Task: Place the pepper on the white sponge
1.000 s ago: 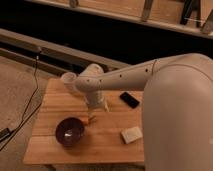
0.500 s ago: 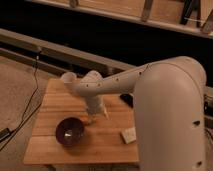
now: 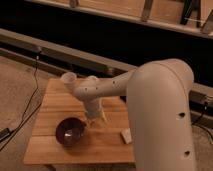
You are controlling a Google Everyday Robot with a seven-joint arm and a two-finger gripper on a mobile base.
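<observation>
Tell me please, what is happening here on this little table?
A robot arm reaches over a small wooden table. Its gripper is low over the tabletop, just right of the dark purple bowl and right at the orange pepper. It does not hold the pepper. The white sponge lies further right, partly hidden behind the arm. The pepper is not yet on it.

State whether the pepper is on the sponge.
Off it: the pepper is by the gripper, beside the bowl; the sponge lies apart, right.
</observation>
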